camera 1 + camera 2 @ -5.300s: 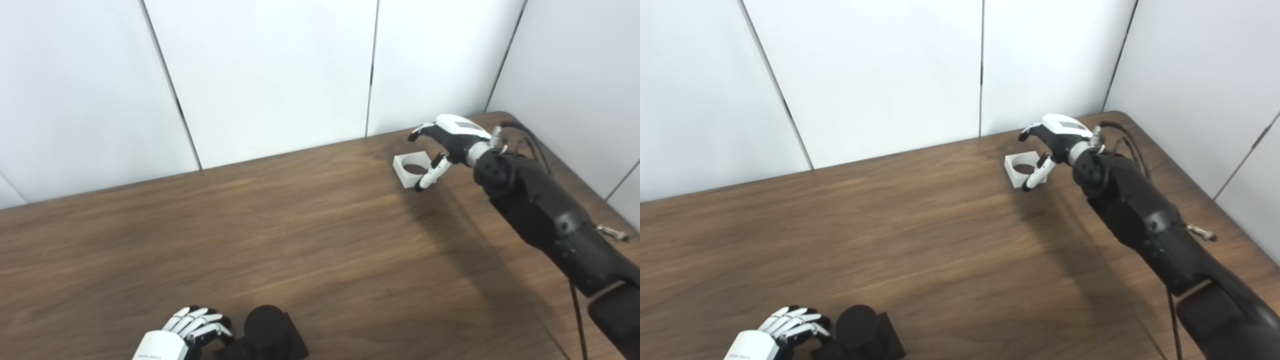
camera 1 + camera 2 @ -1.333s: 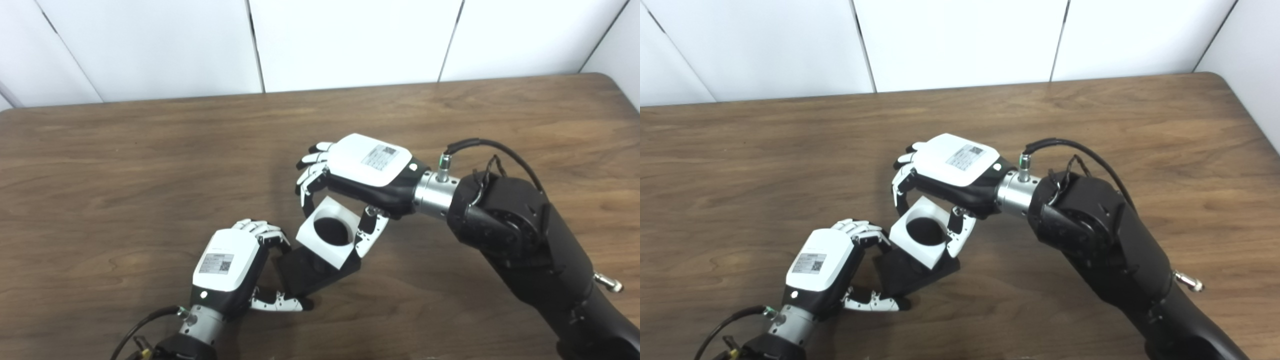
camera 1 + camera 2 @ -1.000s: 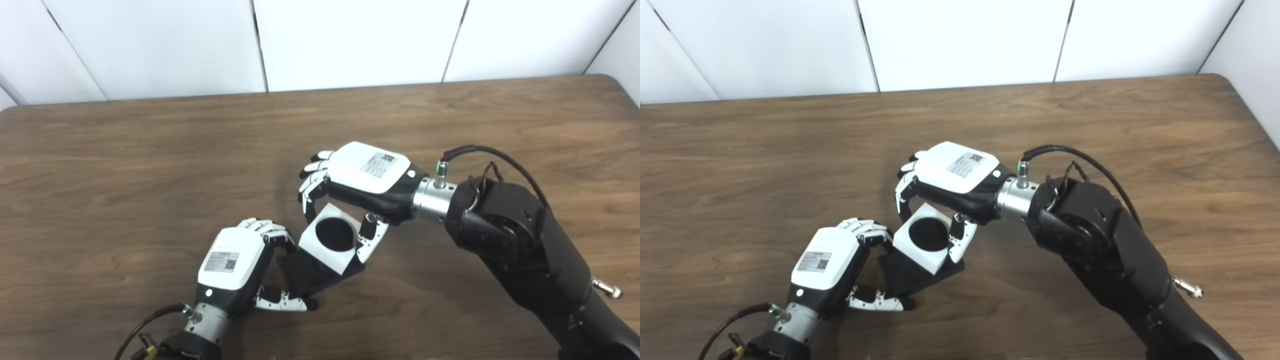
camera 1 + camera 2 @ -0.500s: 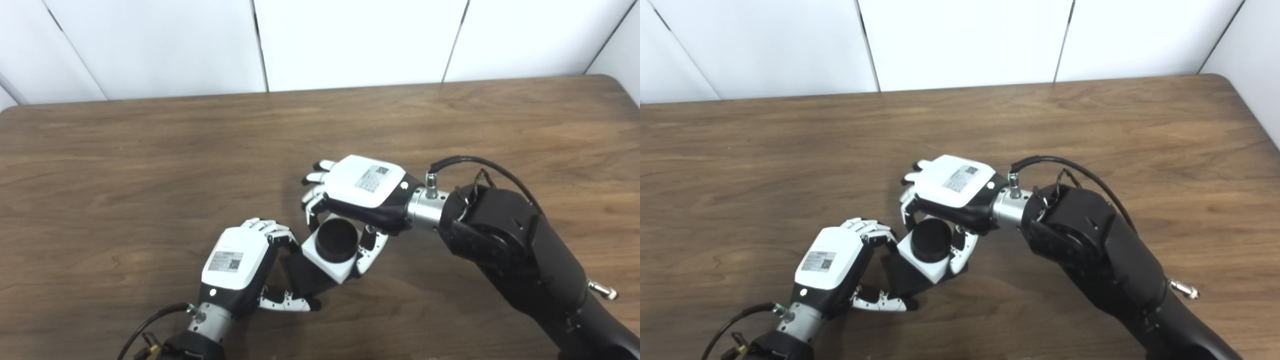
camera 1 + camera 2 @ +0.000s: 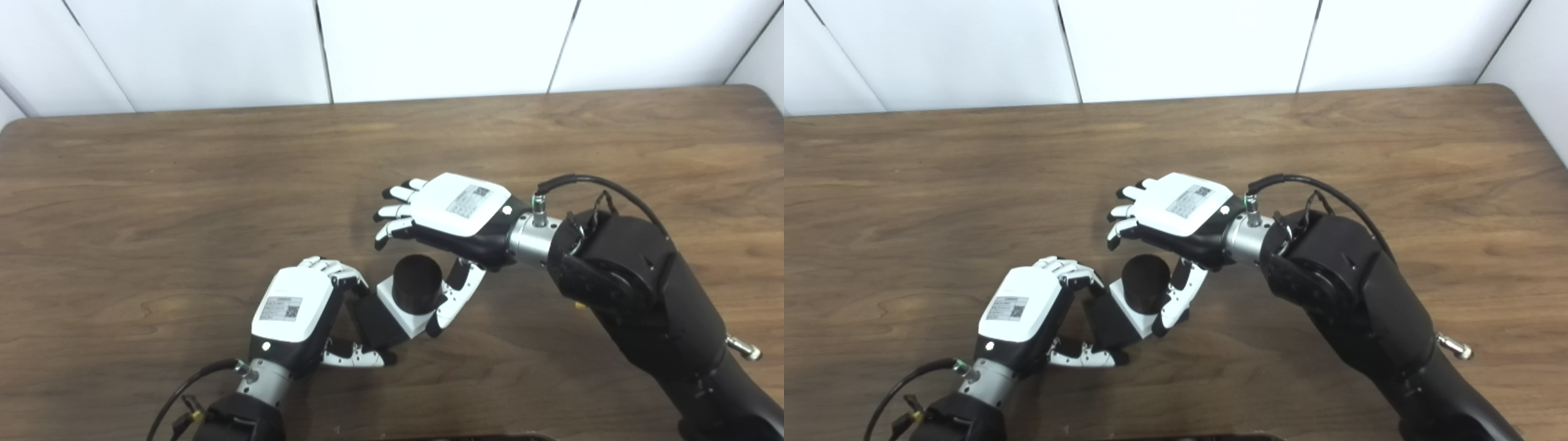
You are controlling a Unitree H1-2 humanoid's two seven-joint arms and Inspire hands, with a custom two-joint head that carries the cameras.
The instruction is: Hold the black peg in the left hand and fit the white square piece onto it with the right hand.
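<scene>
On the dark wood-grain bench, the left hand gripped the square base of the matte black peg, fingers curled over one edge and thumb under the other. The white square piece sat seated around the round peg, whose cylindrical top stood clear above it. Just beyond the peg, the right hand held nothing, its fingers spread wide above and its thumb lying beside the white piece.
</scene>
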